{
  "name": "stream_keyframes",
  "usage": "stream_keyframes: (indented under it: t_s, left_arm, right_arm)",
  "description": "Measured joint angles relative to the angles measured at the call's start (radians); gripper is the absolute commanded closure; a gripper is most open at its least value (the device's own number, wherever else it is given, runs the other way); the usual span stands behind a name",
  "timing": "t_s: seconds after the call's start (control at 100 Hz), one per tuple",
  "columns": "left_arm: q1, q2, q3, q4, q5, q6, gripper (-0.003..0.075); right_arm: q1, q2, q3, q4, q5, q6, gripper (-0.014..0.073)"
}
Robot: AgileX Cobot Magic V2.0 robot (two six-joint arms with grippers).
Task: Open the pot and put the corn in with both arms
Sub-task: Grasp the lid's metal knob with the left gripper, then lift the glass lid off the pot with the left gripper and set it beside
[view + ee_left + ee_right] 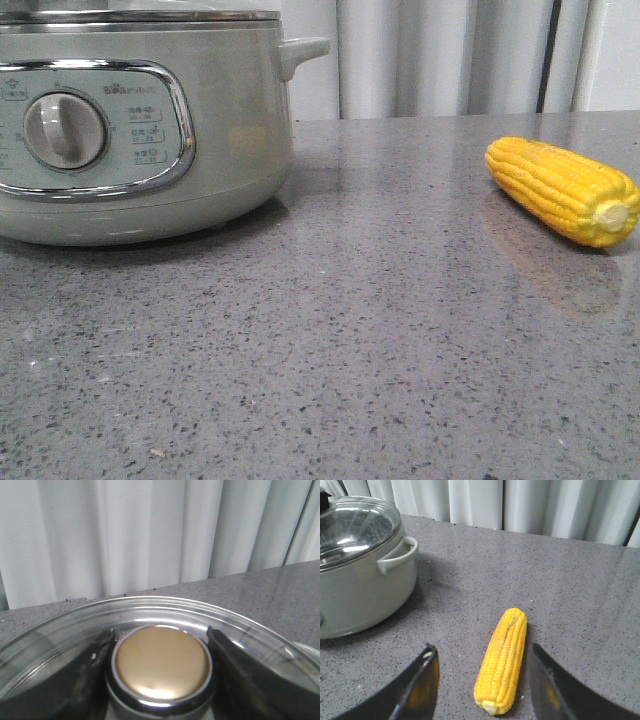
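Observation:
The pot (140, 150), a pale grey-green cooker with a round dial, stands at the left of the table. It also shows in the right wrist view (360, 590). Its glass lid (160, 607) is on it. My left gripper (160, 640) is over the lid. Its dark fingers (95, 670) lie against both sides of the gold lid knob (162, 662). The corn (565, 190) lies on the table at the right. My right gripper (482, 652) is open and hovers above the corn (502, 662), with one finger on each side and neither touching it. Neither gripper shows in the front view.
The grey speckled table (350, 350) runs between the pot and the corn. White curtains (450, 55) hang behind the table's far edge. The pot's small side handle (300, 52) sticks out toward the corn's side.

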Motion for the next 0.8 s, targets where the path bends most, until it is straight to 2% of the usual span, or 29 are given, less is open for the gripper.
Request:
stream_keyframes:
  t_s: [0.12,0.22,0.49,0.71,0.8]
  left_arm:
    - [-0.001,0.000,0.000,0.000,0.000,0.000,0.0638]
    - [-0.001,0.000,0.000,0.000,0.000,0.000,0.0671]
    - [-0.001,-0.026,-0.054,-0.008,0.082,-0.006,0.0675]
    - [0.003,-0.118,-0.110,-0.008,0.087,-0.006,0.0675]
    - [0.033,-0.169,-0.116,-0.008,0.087,-0.006,0.0675]
  right_arm:
    - [0.000,0.000,0.000,0.000,0.015,0.000,0.0247]
    - [0.000,0.000,0.000,0.000,0.029,0.000,0.0247]
    - [0.000,0.000,0.000,0.000,0.035,0.000,0.0248]
    - [0.000,0.000,0.000,0.000,0.036,0.000,0.0249]
    - [0.000,0.000,0.000,-0.002,0.036,0.000,0.0248]
